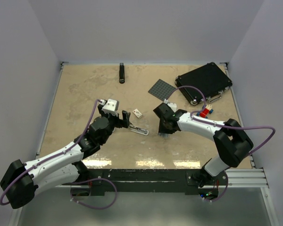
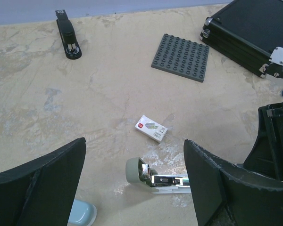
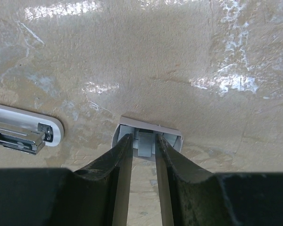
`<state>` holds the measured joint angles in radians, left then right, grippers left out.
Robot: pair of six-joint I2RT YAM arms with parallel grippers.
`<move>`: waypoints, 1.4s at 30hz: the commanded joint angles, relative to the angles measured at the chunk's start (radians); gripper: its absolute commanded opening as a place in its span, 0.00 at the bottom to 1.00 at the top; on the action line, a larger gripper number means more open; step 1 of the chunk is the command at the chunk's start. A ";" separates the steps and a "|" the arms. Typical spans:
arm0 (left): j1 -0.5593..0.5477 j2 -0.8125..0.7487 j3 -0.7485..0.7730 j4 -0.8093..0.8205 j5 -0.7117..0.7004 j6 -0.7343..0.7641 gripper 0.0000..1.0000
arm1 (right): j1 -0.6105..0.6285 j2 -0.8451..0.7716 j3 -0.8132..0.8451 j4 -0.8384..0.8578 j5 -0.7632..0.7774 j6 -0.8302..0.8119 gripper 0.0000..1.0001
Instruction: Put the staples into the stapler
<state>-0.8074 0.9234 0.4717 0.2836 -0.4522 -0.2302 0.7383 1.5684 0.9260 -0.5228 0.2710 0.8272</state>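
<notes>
Grey-blue staple tray (image 3: 172, 137) on the bench (image 1: 85, 94), right jaws narrowly astride its contents; whether they grip, I cannot tell. Stapler (image 2: 156, 178) lies opened near it for loading. Left jaws gape wide and empty at its end, I judge to steady it.

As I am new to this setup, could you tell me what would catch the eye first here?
Mid-table, the left gripper stands wide open by the opened stapler, with the small white staple box just beyond it. The right gripper reaches down into a small grey tray beside the stapler. A large black case lies at the far right.
</notes>
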 commanded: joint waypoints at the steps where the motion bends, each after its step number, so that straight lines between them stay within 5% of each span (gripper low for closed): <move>1: 0.002 -0.011 0.027 0.057 -0.003 -0.024 0.89 | -0.002 0.013 0.040 -0.014 0.005 -0.013 0.30; 42: 0.002 -0.034 0.025 0.051 0.004 -0.031 0.89 | -0.002 0.021 0.008 -0.016 -0.021 -0.028 0.25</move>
<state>-0.8074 0.9089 0.4717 0.2832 -0.4519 -0.2363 0.7383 1.5894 0.9134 -0.5343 0.2539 0.8070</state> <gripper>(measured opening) 0.890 0.255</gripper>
